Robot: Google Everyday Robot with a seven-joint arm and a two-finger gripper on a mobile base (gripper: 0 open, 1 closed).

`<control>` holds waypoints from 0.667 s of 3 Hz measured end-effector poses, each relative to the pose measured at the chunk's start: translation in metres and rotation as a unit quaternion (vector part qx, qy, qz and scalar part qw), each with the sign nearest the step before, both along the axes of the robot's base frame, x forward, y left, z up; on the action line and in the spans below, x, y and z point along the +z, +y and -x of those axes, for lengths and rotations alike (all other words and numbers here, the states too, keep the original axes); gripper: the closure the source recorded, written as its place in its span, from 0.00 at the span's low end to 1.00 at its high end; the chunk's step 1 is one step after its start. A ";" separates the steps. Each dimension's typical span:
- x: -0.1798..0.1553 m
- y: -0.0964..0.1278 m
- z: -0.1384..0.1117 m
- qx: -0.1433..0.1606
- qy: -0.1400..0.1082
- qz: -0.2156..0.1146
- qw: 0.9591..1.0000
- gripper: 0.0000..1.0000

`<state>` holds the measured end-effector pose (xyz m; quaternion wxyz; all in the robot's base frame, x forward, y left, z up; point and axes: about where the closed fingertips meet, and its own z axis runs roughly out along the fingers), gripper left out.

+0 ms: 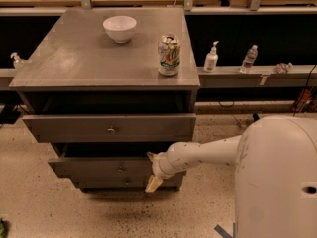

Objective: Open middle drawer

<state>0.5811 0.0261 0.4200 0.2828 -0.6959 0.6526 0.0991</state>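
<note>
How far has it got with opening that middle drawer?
The middle drawer juts out slightly past the bottom drawer. The gripper sits partly closed at its right end. Left: pulling it further out; the top drawer above sticks out no further.
</note>
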 end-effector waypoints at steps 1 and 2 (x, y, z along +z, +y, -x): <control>-0.013 0.002 0.009 0.001 0.018 0.007 1.000 0.24; -0.011 0.002 0.009 0.001 0.018 0.007 1.000 0.24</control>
